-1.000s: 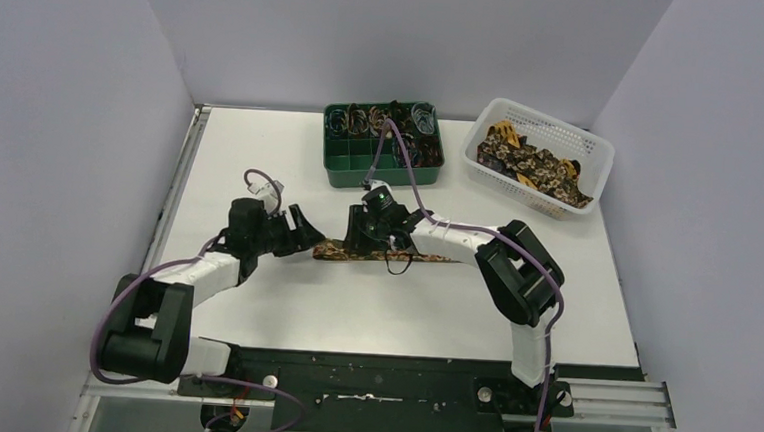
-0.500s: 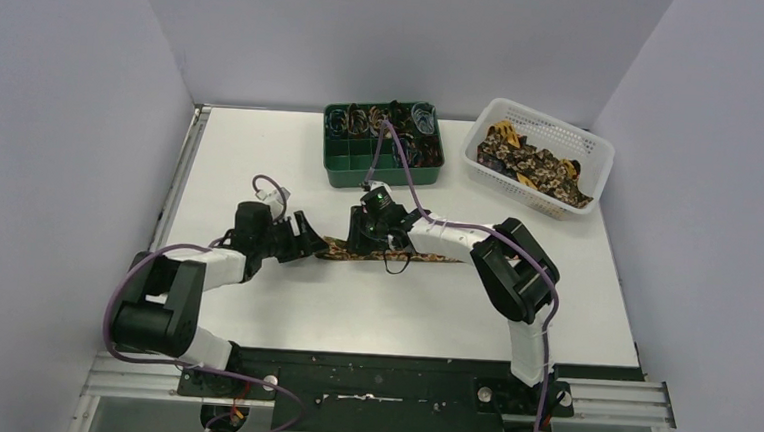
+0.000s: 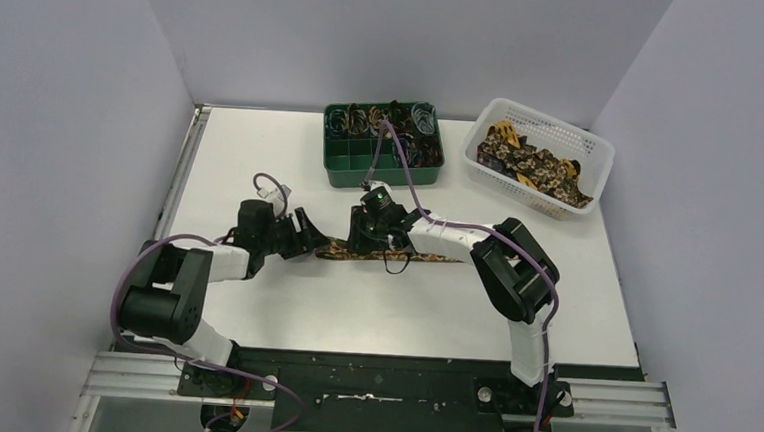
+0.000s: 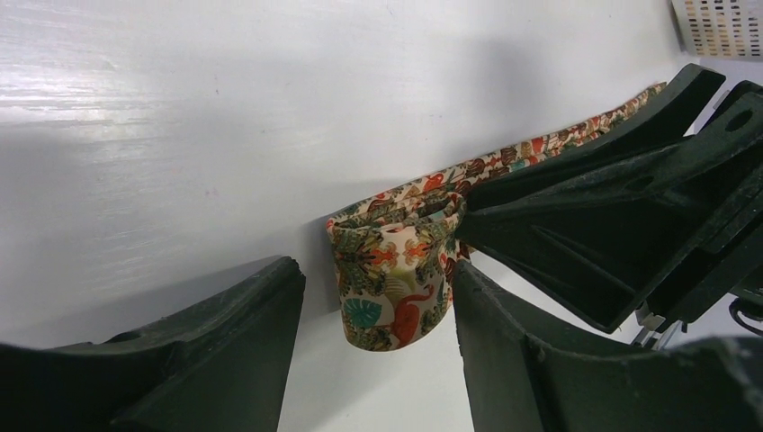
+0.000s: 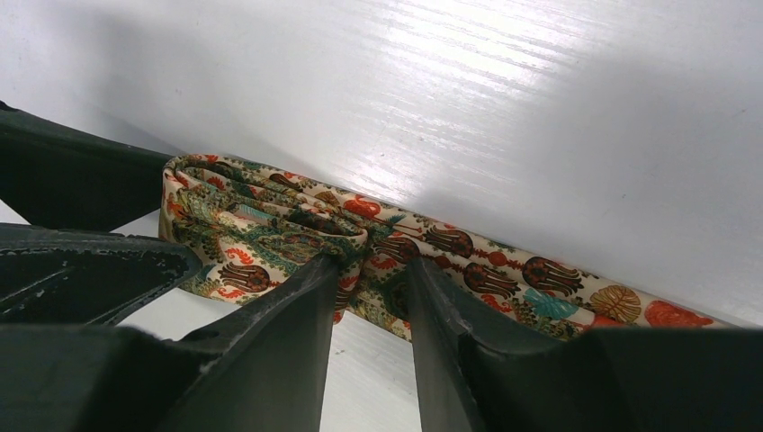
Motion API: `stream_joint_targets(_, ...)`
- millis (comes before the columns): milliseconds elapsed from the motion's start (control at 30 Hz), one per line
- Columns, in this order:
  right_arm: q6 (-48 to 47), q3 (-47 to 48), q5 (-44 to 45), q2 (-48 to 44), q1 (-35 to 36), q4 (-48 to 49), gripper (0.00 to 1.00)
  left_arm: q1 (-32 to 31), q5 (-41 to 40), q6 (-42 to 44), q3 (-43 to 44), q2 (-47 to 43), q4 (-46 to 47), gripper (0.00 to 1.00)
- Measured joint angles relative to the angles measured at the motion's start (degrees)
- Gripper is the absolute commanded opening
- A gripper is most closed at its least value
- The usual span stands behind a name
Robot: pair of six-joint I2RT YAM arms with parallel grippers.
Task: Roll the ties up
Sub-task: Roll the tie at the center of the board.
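The right end effector is nearly closed, its two black fingertips pinching a long narrow fabric necktie in a busy floral print just behind the tie's doubled-over end. The left end effector stands wide, one finger on each side of that folded end. There is a clear gap at one finger, and the other finger is just beside the cloth. The two end effectors meet tip to tip there. From the fold the tie runs flat toward 3 o'clock across the middle of the white desk.

At 12 o'clock from the tie sits a green plastic compartment tray. Its far cells hold dark coils and thin coloured loops, too small to sort out. At 2 o'clock stands a white plastic lattice basket heaped with more printed ties. Plain pale grey walls close the desk in on three sides.

The right arm rises from its base, folds at the elbow and reaches low toward 9 o'clock. The left arm bends outward, with its forearm aimed toward 3 o'clock.
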Motion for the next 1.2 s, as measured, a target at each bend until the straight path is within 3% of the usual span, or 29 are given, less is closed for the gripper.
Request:
stream_joint_targets(433, 0.0, 0.0, -0.1, 0.0, -0.3, 0.0, 0.37, -1.2, 0.2, -0.9, -0.4, 2.2, 4.7, 0.51)
stream_joint_targets(933, 0.0, 0.0, -0.5, 0.0, -0.9, 0.1, 0.38, -2.2, 1.6, 0.6, 1.5, 3.9, 3.7, 0.53)
stream_joint_targets(1033, 0.0, 0.0, -0.5, 0.0, -0.9, 0.1, 0.38, -3.2, 1.4, 0.7, 3.2, 5.1, 2.7, 0.46)
stream_joint_targets(1200, 0.0, 0.0, -0.7, 0.0, -0.9, 0.1, 0.40, -3.7, 0.1, 1.4, 4.3, 5.3, -0.2, 0.43)
